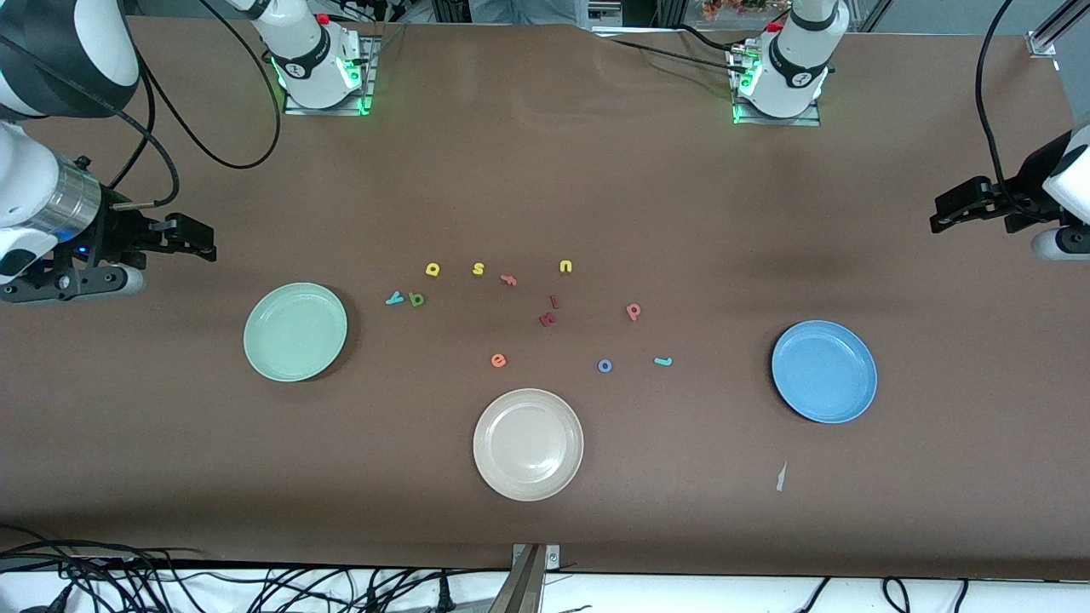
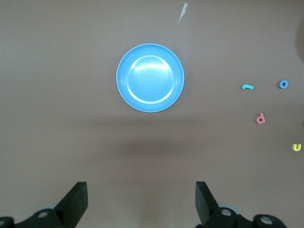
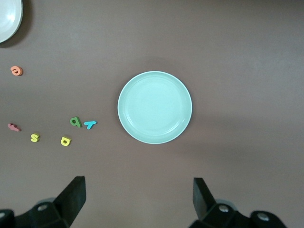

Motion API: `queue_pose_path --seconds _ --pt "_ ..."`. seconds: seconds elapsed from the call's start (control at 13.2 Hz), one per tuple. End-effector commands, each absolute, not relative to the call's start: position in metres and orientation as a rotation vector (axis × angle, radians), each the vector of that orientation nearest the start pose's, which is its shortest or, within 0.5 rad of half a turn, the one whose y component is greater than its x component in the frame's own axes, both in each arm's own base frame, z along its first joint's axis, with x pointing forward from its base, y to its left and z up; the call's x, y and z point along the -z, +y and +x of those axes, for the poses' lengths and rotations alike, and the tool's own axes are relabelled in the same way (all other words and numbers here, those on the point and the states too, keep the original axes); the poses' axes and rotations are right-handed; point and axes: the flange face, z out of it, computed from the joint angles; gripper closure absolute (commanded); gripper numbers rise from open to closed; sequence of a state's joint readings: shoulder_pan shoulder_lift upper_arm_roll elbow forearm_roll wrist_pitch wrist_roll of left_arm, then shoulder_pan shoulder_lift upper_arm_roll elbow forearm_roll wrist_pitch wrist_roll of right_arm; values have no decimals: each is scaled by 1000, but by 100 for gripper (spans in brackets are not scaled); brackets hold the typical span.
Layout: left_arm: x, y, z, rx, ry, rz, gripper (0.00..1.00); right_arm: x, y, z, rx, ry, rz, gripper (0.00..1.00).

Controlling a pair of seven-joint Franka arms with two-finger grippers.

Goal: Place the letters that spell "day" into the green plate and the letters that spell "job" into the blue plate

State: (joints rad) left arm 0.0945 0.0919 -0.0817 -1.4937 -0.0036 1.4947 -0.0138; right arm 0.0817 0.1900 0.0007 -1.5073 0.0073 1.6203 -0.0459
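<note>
1. Plates number three: the green plate (image 1: 295, 332) toward my right arm's end of the table, the beige plate (image 1: 528, 443) in the middle and nearest the front camera, the blue plate (image 1: 823, 371) toward my left arm's end. All three hold nothing.
2. Foam letters number twelve, loose on the brown table (image 1: 545, 187) between the green and blue plates.
3. "Day" is three letters near the green plate: the teal "y" (image 1: 394, 298) touching or just beside the olive-green "d" (image 1: 416, 299), and the yellow "a" (image 1: 433, 270) a little farther from the front camera.
4. Next come the yellow "s" (image 1: 479, 269), a pink letter (image 1: 508, 278), the orange "e" (image 1: 498, 360), two dark red letters (image 1: 550, 312) and the yellow "u" (image 1: 565, 266).
5. "Job" is three letters toward the blue plate: the blue "o" (image 1: 605, 366), the salmon-pink "b" (image 1: 633, 311) and the teal "j" (image 1: 663, 362), each well apart.
6. My right gripper (image 1: 200, 239) hangs over bare table beside the green plate, fingers spread wide, holding nothing.
7. My left gripper (image 1: 941, 214) hangs over bare table by the blue plate, fingers likewise spread and empty.
</note>
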Motion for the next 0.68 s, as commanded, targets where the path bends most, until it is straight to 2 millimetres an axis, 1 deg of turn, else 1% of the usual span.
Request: queue_pose_path --seconds 0.0,0.46,0.61 --pt "-604 11 575 -117 -49 -3126 0 -548 52 607 -110 -215 -3105 0" --pt "-604 11 576 -107 -49 -3127 0 -544 54 608 -101 -217 -3105 0" --pt "-598 11 579 -119 -51 -3127 0 -541 58 611 -89 -226 -3104 0"
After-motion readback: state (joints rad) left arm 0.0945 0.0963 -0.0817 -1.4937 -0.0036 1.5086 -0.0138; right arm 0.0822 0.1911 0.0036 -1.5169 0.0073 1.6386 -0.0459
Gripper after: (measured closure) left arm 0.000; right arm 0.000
